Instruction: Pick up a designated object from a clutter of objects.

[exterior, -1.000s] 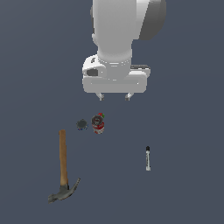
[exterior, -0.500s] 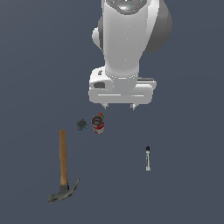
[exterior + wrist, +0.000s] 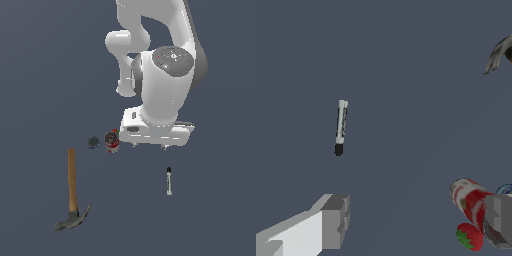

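As the arm has swung toward the exterior view's right, its gripper [image 3: 150, 146] (jaws apart, empty) now nears the white marker [image 3: 169, 181], not yet above it.

A bare simulated scene is showing: a flat, featureless slate-grey ground [image 3: 40, 75] is filling both views.

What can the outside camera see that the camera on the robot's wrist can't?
Only the exterior view shows the whole hammer with its wooden handle, the tiny dark round piece in full, and the robot arm. Only the wrist view shows the open gripper fingertips close up. Both show the white marker, a strawberry and the red-and-white can.
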### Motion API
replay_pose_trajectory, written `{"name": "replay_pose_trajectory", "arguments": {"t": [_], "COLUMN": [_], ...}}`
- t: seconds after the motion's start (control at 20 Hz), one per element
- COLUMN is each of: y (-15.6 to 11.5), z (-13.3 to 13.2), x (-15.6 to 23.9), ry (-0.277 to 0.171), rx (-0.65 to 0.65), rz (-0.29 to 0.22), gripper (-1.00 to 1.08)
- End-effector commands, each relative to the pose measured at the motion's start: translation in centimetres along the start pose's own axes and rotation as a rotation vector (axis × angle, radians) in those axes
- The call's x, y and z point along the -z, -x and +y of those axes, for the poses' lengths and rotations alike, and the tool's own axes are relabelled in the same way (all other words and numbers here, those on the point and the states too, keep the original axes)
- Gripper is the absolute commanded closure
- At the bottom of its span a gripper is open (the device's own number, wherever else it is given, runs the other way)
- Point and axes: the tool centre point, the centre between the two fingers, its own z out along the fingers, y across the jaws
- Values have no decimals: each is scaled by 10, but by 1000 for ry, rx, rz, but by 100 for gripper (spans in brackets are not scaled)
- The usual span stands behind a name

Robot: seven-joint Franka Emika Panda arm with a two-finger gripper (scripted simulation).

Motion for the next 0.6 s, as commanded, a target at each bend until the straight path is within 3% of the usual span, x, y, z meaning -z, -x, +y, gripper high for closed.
{"name": "replay_pose_trajectory", "arguments": {"t": [0.0, 0.55], "y": [-11, -40], "z": [-16, -82], "x": [-21, -113], "ry": [2, 1], "rx": [-13, -67], "rz": [4, 16], "gripper": [-92, -92]}}
